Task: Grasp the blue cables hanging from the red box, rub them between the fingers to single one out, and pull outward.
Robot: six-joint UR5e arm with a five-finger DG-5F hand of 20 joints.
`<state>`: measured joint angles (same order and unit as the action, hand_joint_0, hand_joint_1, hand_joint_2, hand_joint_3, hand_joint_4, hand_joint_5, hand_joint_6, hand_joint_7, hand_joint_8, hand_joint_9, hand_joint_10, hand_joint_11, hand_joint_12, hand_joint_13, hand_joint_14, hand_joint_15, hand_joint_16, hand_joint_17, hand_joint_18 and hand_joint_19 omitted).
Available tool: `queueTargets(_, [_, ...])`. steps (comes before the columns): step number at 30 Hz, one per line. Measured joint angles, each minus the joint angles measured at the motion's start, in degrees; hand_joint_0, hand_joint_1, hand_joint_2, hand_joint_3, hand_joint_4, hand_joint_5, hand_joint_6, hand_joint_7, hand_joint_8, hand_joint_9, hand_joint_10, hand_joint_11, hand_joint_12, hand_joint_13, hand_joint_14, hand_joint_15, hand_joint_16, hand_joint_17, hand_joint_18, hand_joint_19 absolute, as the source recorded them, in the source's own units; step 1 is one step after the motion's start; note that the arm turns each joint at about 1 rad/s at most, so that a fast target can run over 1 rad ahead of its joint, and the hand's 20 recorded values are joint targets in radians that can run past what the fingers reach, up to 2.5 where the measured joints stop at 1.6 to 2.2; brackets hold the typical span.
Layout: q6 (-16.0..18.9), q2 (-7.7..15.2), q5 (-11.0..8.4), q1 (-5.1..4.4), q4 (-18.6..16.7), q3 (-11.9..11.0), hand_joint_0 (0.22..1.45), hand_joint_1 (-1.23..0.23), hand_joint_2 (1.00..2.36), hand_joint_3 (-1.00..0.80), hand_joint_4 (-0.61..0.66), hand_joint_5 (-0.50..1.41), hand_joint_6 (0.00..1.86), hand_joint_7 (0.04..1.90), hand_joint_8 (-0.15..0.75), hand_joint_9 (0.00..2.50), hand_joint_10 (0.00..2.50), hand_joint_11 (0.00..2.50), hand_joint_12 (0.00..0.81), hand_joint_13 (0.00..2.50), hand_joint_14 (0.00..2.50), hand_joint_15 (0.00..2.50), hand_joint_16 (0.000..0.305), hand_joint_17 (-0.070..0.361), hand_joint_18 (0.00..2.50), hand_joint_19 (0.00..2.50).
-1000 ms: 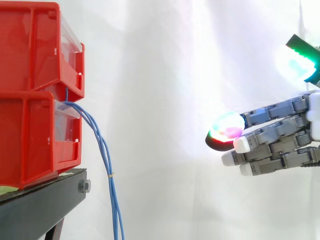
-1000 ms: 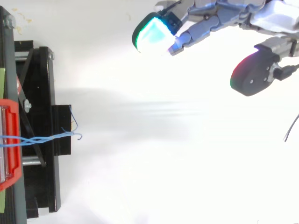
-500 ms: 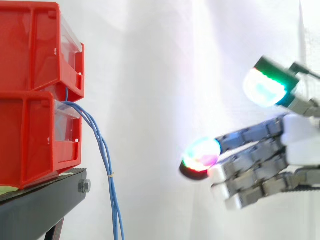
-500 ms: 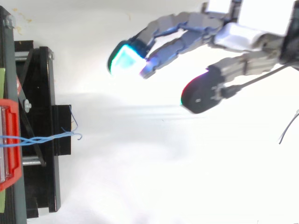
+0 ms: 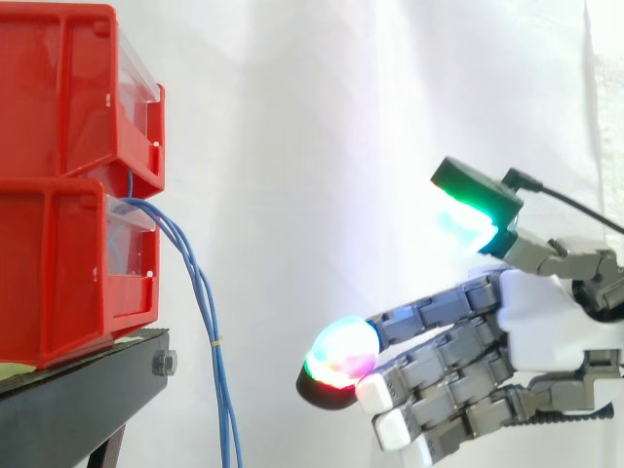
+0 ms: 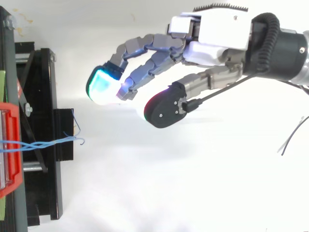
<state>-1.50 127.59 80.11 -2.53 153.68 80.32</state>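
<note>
The grey jointed robot hand (image 5: 531,317) is spread wide. Its fingers are nearly straight and reach toward the stacked red plastic bins (image 5: 58,244), with the thumb lifted well above them, and it holds and touches nothing. Its glowing fingertips (image 5: 341,353) are well apart from the bins, on their front side. The thin blue cables (image 5: 202,292) leave the front lip of the lower bin and hang just beside its front edge, past the black stand (image 5: 78,395) under the bins. Open room before the white curtain (image 5: 292,146) lies between cables and fingertips. In the top view the robot hand sits off to one side of the cables' line.
</note>
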Motion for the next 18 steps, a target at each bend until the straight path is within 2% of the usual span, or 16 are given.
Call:
queueTargets(3, [0.0, 1.5, 0.09, -0.20, -1.0, -1.2, 0.46, -0.66, 1.00, -0.50, 0.26, -0.17, 0.50, 0.83, 0.295, 0.74, 0.01, 0.21, 0.406, 0.67, 0.01, 0.46, 0.053, 0.119, 0.49, 0.50])
queueTargets(13, [0.0, 8.6, 2.02, -0.29, -1.7, -8.4, 0.48, -0.69, 1.00, -0.50, 0.27, -0.16, 0.50, 0.88, 0.287, 0.72, 0.01, 0.24, 0.400, 0.61, 0.01, 0.45, 0.051, 0.114, 0.47, 0.51])
queueTargets(18, [-0.1, 10.7, 2.11, -0.68, -2.8, -10.4, 0.49, -0.69, 1.00, -0.49, 0.27, -0.15, 0.50, 0.90, 0.284, 0.72, 0.01, 0.24, 0.398, 0.61, 0.02, 0.46, 0.050, 0.112, 0.46, 0.51])
